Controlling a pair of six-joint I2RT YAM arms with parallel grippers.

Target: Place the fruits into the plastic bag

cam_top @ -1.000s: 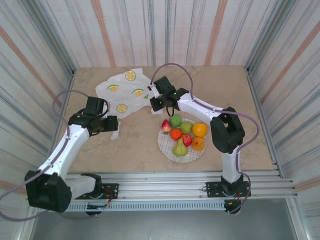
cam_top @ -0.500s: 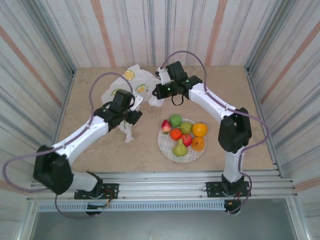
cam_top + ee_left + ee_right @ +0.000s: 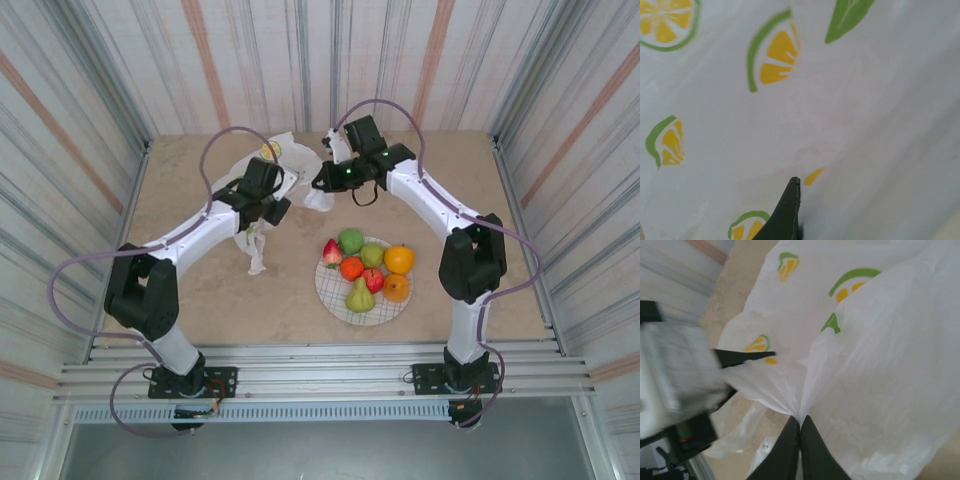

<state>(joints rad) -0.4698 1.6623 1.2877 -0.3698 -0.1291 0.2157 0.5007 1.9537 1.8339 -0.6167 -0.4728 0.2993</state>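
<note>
My left arm (image 3: pixel 190 240) stretches from the near edge of the table (image 3: pixel 200 295) toward its far edge. My right arm (image 3: pixel 430 200) arches high, elbow bent. The wrists nearly meet, raised. My right gripper (image 3: pixel 800 422) is pinched tight on the plastic bag (image 3: pixel 875 365). My left gripper (image 3: pixel 791 200) clamps it too, with one finger showing.

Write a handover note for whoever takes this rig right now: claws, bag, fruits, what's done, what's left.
Right claw: shut on a pinch of the bag.
Left claw: pressed into the bag's plastic; it is shut.
Bag: held bunched between the two claws at the far side of the table, one end hanging down.
Fruits: eight piled on the plate, none grasped.
Done: bag picked up.
Left: open its mouth, then load every fruit.
</note>
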